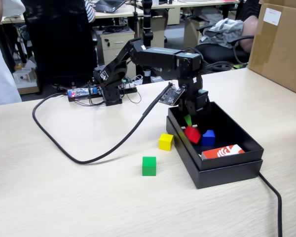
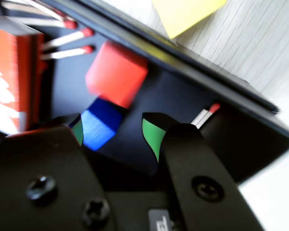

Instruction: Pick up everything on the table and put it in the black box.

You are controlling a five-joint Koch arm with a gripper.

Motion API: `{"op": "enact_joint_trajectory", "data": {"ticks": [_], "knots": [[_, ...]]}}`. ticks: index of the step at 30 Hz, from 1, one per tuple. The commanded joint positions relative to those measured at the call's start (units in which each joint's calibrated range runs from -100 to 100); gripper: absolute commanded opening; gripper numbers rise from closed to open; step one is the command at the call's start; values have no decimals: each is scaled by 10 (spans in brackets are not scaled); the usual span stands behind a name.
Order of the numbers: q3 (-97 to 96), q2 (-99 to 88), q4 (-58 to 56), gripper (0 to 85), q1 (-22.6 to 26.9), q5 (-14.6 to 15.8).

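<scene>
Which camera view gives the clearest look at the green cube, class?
The fixed view: the green cube sits whole and sharp on the table, to the left of the black box. The wrist view does not show it; the green there is only the pads on the open gripper.

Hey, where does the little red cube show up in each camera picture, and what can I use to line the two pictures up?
Fixed view: the small red cube is tilted inside the shallow black cardboard box, right of centre, just below the claw.
Wrist view: the red cube is blurred, upper centre-left, above the open claw.
Shared landmark: the small blue cube beside it, seen in the wrist view below the red one.
</scene>
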Motion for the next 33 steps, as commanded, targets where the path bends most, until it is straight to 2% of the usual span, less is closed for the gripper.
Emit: {"op": "enact_joint_trajectory", "data": {"ticks": [1, 7, 12, 15, 18, 26, 33], "knots": [[-4, -142, 2, 279, -12, -1], [-24, -285, 2, 278, -46, -11], [-24, -311, 3, 278, -105, -41], [-27, -262, 3, 281, -125, -46], [-25, -182, 3, 383, -140, -48], [70, 9, 3, 391, -151, -46], [132, 96, 3, 390, -151, -46]]}}
